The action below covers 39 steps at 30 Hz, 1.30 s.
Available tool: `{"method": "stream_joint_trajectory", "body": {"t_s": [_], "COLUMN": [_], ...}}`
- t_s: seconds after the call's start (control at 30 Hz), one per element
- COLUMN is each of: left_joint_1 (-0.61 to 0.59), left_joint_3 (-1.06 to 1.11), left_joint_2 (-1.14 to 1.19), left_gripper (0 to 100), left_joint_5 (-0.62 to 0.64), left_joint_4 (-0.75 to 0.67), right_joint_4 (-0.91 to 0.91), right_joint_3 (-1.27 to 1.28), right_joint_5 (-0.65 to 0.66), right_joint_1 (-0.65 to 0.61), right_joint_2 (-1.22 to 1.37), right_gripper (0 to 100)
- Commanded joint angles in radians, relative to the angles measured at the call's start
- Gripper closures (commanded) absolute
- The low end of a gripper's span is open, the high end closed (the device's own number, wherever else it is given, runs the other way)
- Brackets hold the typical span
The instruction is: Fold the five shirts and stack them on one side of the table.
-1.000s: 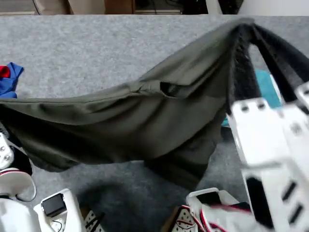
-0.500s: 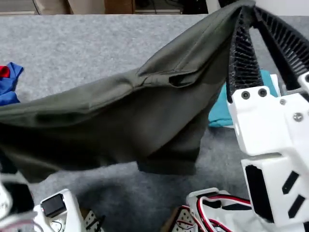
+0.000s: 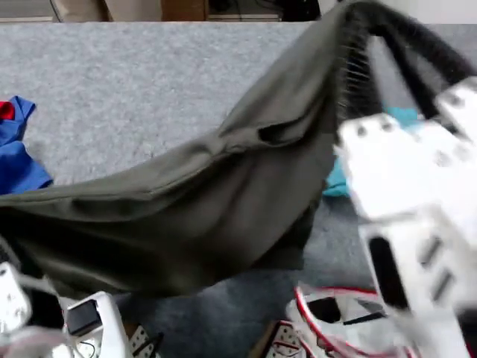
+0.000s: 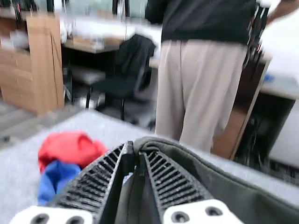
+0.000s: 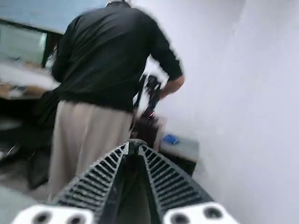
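An olive-green shirt [image 3: 201,209] hangs stretched in the air over the grey table [image 3: 134,74]. My right gripper [image 3: 356,11] holds its high end at the far right, shut on the cloth, with olive fabric between the ribbed fingers [image 5: 161,179]. My left gripper [image 4: 138,150] is shut on the shirt's other end, low at the near left, and the shirt's edge [image 4: 219,186] trails off from it. A blue shirt [image 3: 16,160] with a red one [image 3: 6,110] lies at the table's left edge. The red shirt [image 4: 70,144] and blue shirt [image 4: 53,179] lie beyond the left gripper.
A teal shirt [image 3: 337,179] lies on the table at the right, partly behind the right arm [image 3: 402,201]. The arm bases [image 3: 89,321] and cables [image 3: 320,328] stand along the near edge. A person [image 4: 205,70] stands beyond the table's far side.
The right gripper has stayed about where it was with its end of the olive shirt. The left end has shifted a little, uncovering more of the blue shirt.
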Motion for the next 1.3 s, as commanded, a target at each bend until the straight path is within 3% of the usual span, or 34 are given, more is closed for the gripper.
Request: {"method": "stream_joint_trajectory", "body": {"t_s": [0.0, 0.2, 0.33, 0.5, 0.63, 0.87, 1.07, 1.27], "left_joint_1": [0.0, 0.0, 0.038, 0.089, 0.101, 0.101, 0.1, 0.107], "left_joint_3": [0.164, 0.559, 0.832, 1.134, 1.174, 0.939, 0.755, 0.733], "left_joint_2": [0.01, 0.013, 0.015, 0.045, 0.171, 0.507, 0.685, 0.657], "left_gripper": [98, 98, 98, 98, 98, 98, 98, 98], "left_joint_5": [0.005, 0.006, 0.006, 0.008, 0.006, 0.008, 0.008, -0.002], "left_joint_4": [-0.043, -0.367, -0.733, -1.289, -1.496, -1.479, -1.25, -0.993], "right_joint_4": [-0.095, -0.397, -0.597, -0.727, -0.77, -0.767, -0.69, -0.456], "right_joint_3": [0.179, 0.553, 0.72, 0.745, 0.677, 0.538, 0.512, 0.506], "right_joint_5": [0.025, 0.028, 0.026, 0.021, 0.021, 0.021, 0.021, 0.028], "right_joint_1": [-0.051, -0.056, -0.053, -0.053, -0.053, -0.041, -0.015, -0.004], "right_joint_2": [0.008, 0.025, 0.097, 0.239, 0.354, 0.515, 0.549, 0.545], "right_gripper": [99.4, 99.5, 99.5, 99.5, 99.5, 99.5, 99.5, 99.5]}}
